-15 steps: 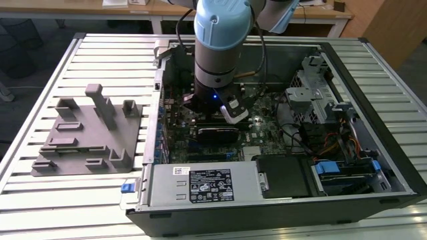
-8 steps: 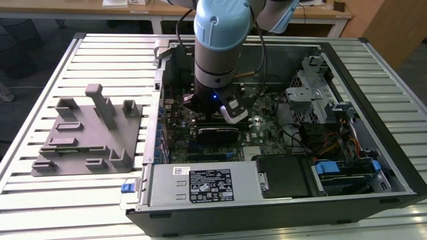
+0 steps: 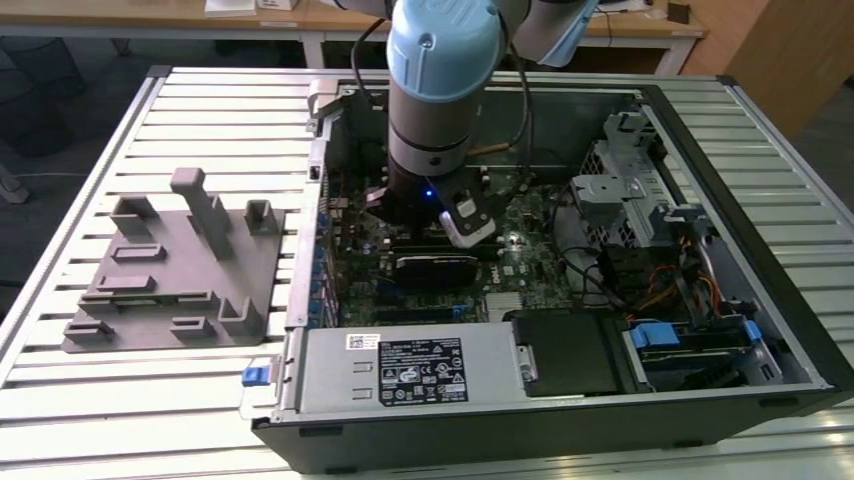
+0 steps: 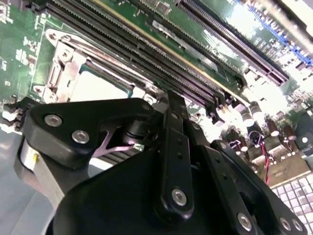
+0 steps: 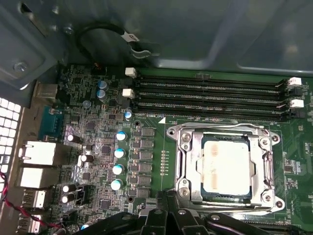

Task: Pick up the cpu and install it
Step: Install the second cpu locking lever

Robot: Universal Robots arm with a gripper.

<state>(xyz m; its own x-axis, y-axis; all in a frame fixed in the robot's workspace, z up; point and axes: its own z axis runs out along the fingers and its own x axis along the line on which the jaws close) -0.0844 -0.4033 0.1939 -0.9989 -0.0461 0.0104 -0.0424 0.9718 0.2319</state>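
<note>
A slatted pale metal table (image 3: pixel 200 130) carries an open computer case (image 3: pixel 747 250) lying on its side, and in the exterior view the case takes up the table from about 12 o'clock round to 5 o'clock, while a grey plastic fixture (image 3: pixel 167 275) with upright posts sits on the slats at about 9 o'clock, just beside the case wall. Behind the table, at 12 o'clock, a light wooden desk (image 3: pixel 267 22) runs across the room, with a wooden panel at roughly 1 o'clock and dark floor at 10 o'clock. The arm (image 3: pixel 441 70), pale blue and grey, comes down from 12 o'clock into the case, over the green motherboard (image 3: pixel 527 265). In the first wrist view the cpu (image 5: pixel 227 166) lies flat inside the silver socket frame (image 5: pixel 183 166), its pale metal top facing up, with four dark memory slots (image 5: pixel 210 95) running alongside the socket and a row of small round capacitors (image 5: pixel 119 152) on the socket's other flank. The gripper (image 5: pixel 168 215) sits just beside the socket edge, above the board and apart from the chip; its fingers are shut together on nothing. In the second wrist view its black linkage (image 4: pixel 171 161) is in the foreground, with the cpu (image 4: pixel 98 88) seated in the frame just beyond it.
</note>
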